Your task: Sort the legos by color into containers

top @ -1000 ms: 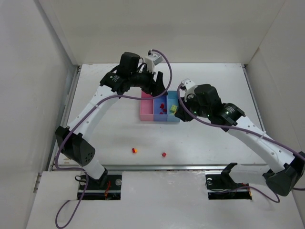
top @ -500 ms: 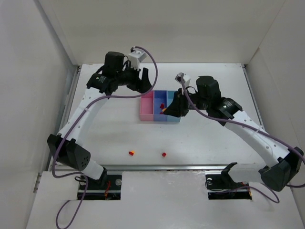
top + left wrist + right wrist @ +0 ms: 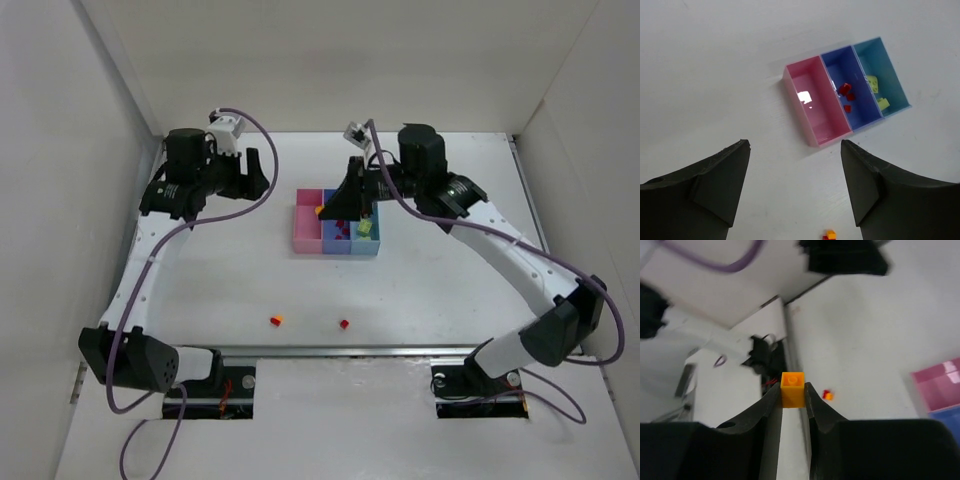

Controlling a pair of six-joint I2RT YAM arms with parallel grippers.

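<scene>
Currently right claw (image 3: pixel 792 399) clamped on orange brick (image 3: pixel 792 388), hovering over pink bin (image 3: pixel 815 117), the empty one; likely the drop spot, since red bricks (image 3: pixel 845 90) sit in blue bin (image 3: pixel 839 64), yellow-green bricks (image 3: pixel 872 83) in light blue bin (image 3: pixel 874 56); left claw (image 3: pixel 794 147) spread apart, empty, off left; three loose bricks (image 3: pixel 344 324) lie on near bench (image 3: pixel 450 290).

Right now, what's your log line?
left gripper: open | right gripper: shut on orange brick | pink bin: empty | red brick: loose on table
</scene>
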